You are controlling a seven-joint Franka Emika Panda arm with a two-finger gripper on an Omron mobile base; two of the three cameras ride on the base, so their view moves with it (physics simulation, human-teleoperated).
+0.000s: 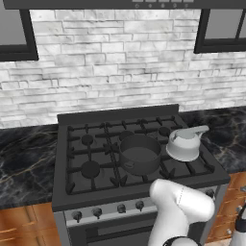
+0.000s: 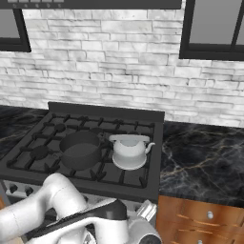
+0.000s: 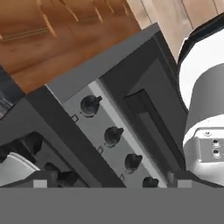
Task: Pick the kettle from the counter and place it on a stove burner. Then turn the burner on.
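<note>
Kettle sits on the stove's right-hand grate, right beside the dark pot, off the worktop. We see knobs up close, but can't tell the hand's opening.

The arm is built of rounded, glossy white shells. A fine dashed seam is seen across the upper shell in the left base view. In the right base view, the white links are joined by a dark grey band, and a ribbed silvery metal ring is fitted at a joint. Two small screw holes are set in a white housing in the hand view.
</note>
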